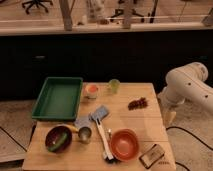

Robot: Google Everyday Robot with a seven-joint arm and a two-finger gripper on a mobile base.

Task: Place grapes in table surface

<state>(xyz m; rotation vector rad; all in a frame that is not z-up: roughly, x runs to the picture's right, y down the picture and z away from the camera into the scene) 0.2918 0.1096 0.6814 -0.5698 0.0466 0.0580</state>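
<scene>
A dark bunch of grapes (137, 103) lies on the wooden table (145, 125), near its right edge and towards the back. My white arm (187, 85) comes in from the right. Its gripper (170, 117) hangs off the table's right edge, to the right of the grapes and a little nearer the front, apart from them. Nothing shows in the gripper.
A green tray (56, 97) sits at the back left. A white and orange cup (91, 91) and a green cup (114, 86) stand at the back. A blue sponge (100, 113), metal cup (84, 134), dark bowl (58, 138), orange bowl (124, 144), white brush (102, 137) and snack packet (152, 156) fill the front.
</scene>
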